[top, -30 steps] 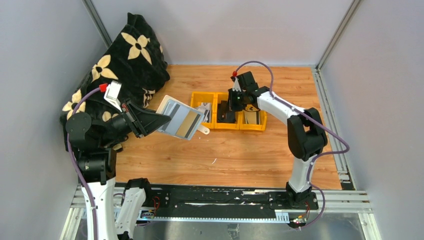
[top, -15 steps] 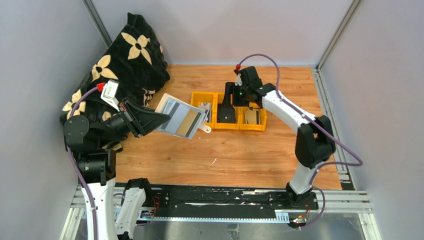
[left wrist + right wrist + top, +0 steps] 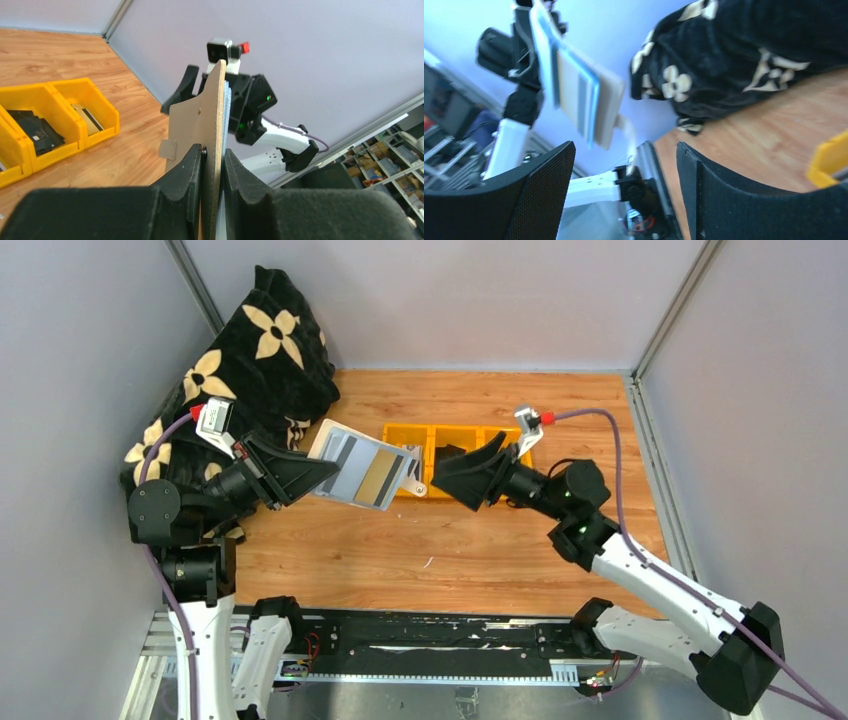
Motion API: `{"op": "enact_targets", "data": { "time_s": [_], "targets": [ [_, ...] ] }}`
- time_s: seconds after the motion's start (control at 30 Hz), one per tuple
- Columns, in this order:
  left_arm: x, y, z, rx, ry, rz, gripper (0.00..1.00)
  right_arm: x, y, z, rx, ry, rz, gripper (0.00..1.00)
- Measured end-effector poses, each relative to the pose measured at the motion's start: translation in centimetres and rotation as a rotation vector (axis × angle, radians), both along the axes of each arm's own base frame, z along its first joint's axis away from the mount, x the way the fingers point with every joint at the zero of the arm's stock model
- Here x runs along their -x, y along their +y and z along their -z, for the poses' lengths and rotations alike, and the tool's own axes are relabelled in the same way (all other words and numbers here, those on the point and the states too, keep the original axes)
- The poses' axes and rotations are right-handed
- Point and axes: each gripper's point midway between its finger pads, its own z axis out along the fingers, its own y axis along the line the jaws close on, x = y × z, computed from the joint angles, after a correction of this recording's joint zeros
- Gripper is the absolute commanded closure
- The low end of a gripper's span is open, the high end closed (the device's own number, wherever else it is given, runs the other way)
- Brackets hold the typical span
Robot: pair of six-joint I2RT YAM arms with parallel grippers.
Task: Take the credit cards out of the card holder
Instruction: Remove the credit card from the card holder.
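Left fingers (image 3: 190, 172) clamp the open beige, blue-lined folding card holder (image 3: 362, 472) above the wooden desk (image 3: 450, 540); right fingers (image 3: 539, 195), spread apart, face it.

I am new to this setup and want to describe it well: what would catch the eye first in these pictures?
First, the open card holder, held up in the air by the left gripper at left centre, with the open right gripper facing it. Behind them stand yellow bins, and a black flowered cloth fills the back left corner.
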Motion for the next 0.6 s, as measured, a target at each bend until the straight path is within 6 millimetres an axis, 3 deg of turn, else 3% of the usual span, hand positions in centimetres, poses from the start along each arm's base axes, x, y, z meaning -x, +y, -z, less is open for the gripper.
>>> {"op": "enact_targets", "data": {
  "time_s": [0.13, 0.23, 0.37, 0.6],
  "targets": [
    [-0.2, 0.0, -0.1, 0.029, 0.014, 0.001, 1.0, 3.6, 2.3, 1.0, -0.055, 0.014, -0.126, 0.22],
    [-0.2, 0.0, -0.4, 0.045, 0.019, 0.006, 1.0, 5.0, 3.7, 0.5, -0.089, -0.007, -0.176, 0.22],
    [0.1, 0.0, -0.9, 0.058, 0.012, 0.014, 1.0, 5.6, 5.1, 0.1, -0.14, -0.027, -0.199, 0.22],
    [0.2, -0.1, -1.3, 0.073, 0.012, 0.016, 1.0, 7.2, 8.4, 0.9, -0.201, 0.003, -0.247, 0.21]
  ]
}}
